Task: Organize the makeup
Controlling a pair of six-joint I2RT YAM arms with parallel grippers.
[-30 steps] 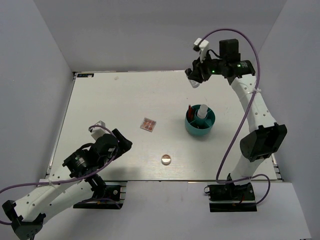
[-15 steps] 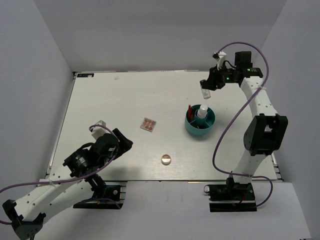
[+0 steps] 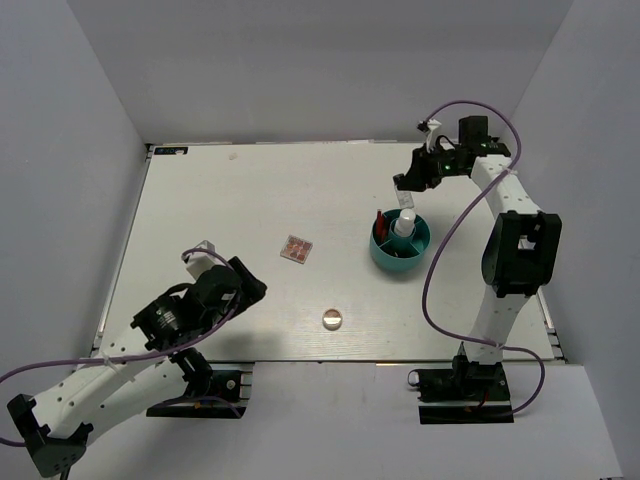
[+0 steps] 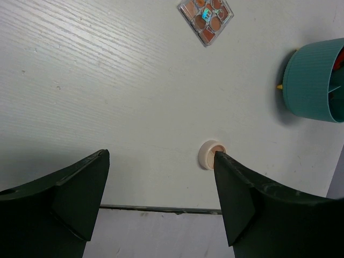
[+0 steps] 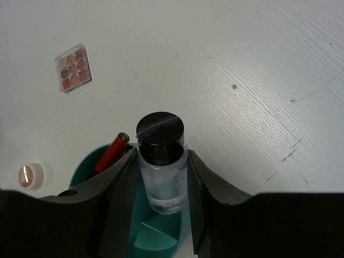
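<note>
My right gripper [image 3: 408, 194] [image 5: 161, 172] is shut on a clear bottle with a black cap [image 5: 160, 161] and holds it above the far rim of the teal divided container [image 3: 400, 258] [image 5: 86, 171]. In the container stand a white bottle [image 3: 403, 228] and a red tube [image 5: 112, 152]. The square pinkish palette [image 3: 296, 248] [image 4: 206, 13] [image 5: 73, 67] lies mid-table. The small round compact [image 3: 332, 319] [image 4: 208, 154] [image 5: 30, 176] lies near the front edge. My left gripper [image 3: 245, 285] [image 4: 161, 156] is open and empty, above the table left of the compact.
White walls enclose the table on the left, back and right. The table's front edge [image 4: 161, 207] runs just below my left gripper. The container [image 4: 312, 80] also shows at the right of the left wrist view.
My right gripper has carried the clear bottle from the back of the table forward and down to just over the container. The left arm has barely moved.
</note>
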